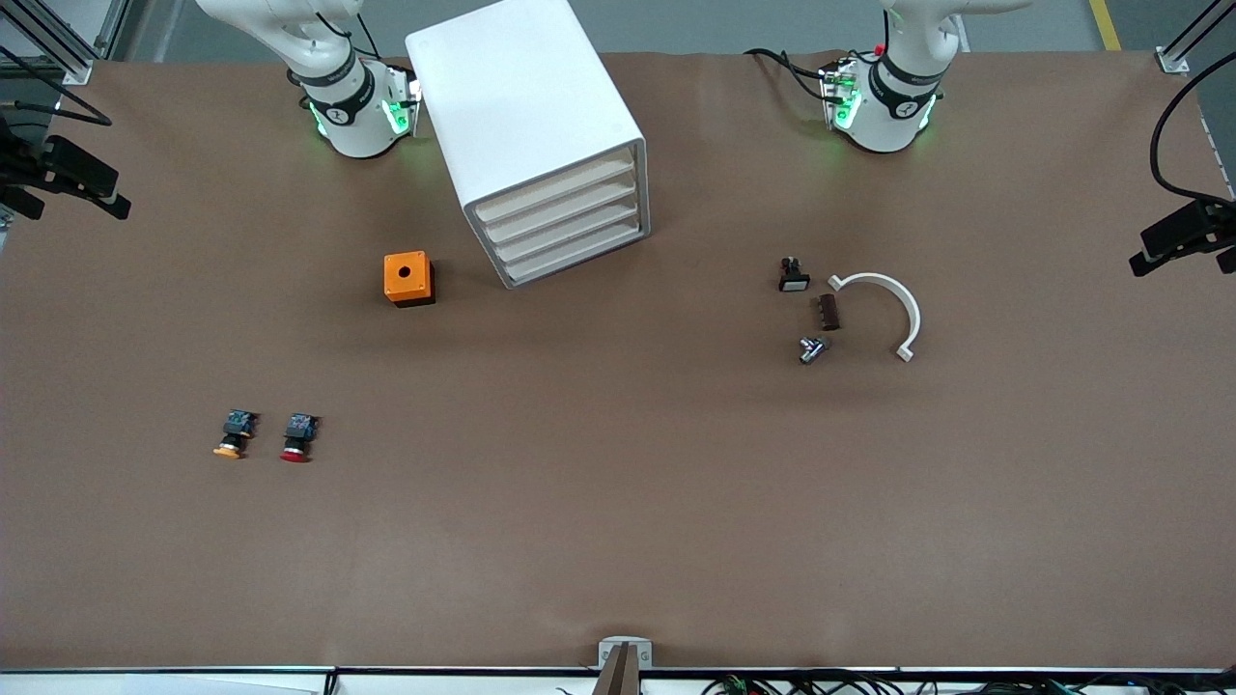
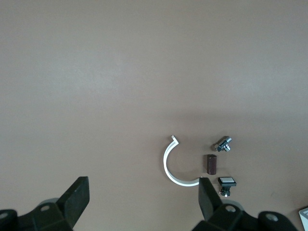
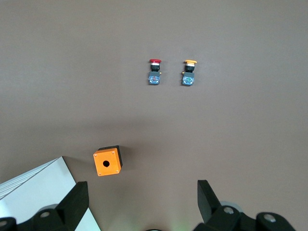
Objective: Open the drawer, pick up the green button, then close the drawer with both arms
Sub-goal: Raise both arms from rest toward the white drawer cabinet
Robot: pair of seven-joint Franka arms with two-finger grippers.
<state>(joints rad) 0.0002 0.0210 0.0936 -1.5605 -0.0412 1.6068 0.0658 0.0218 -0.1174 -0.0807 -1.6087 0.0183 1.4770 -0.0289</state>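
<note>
Cream-fronted and shut, the drawer (image 1: 579, 259) sat lowest of four in the white cabinet (image 1: 526, 116), which stood on the brown worktop (image 1: 618, 502) between the two arm bases. No green-capped button showed anywhere. Just beside the cabinet, toward the right arm's end, lay an orange box (image 1: 408, 278); nearer the camera than the cabinet lay a red-capped button (image 1: 298, 437) and an orange-capped button (image 1: 233, 434). Both arms were high: the left gripper (image 2: 143, 202) and the right gripper (image 3: 142, 202) had fingers spread wide, holding nothing.
</note>
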